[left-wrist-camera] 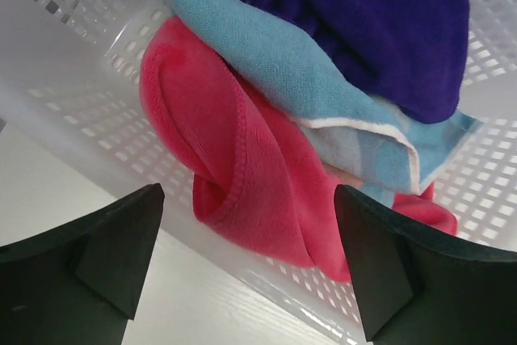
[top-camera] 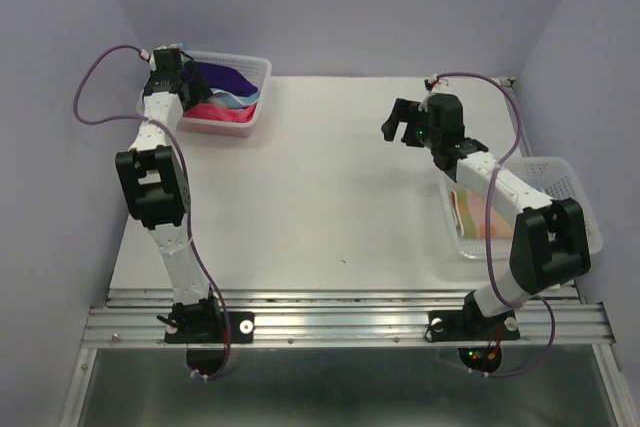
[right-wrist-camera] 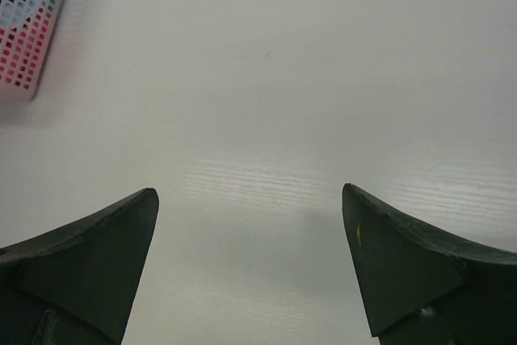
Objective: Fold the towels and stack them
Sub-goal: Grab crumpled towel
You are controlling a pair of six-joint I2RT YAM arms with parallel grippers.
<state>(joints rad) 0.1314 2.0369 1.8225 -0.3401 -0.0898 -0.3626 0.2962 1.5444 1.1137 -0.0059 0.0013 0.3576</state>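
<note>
A white mesh basket (top-camera: 262,97) at the back left holds a bright pink towel (top-camera: 218,113), a light blue towel (top-camera: 235,99) and a dark navy-purple towel (top-camera: 225,77). In the left wrist view the pink towel (left-wrist-camera: 242,167) lies lowest, the light blue one (left-wrist-camera: 323,86) over it and the navy-purple one (left-wrist-camera: 380,22) on top. My left gripper (top-camera: 170,65) (left-wrist-camera: 250,232) is open and empty over the basket, above the towels. My right gripper (top-camera: 403,124) (right-wrist-camera: 250,224) is open and empty above bare table. An orange-yellow patterned towel (top-camera: 470,215) lies in the right basket.
A second white mesh basket (top-camera: 575,192) stands at the right edge, partly under my right arm. The left basket also shows at the upper left of the right wrist view (right-wrist-camera: 28,26). Purple walls close in the table on three sides.
</note>
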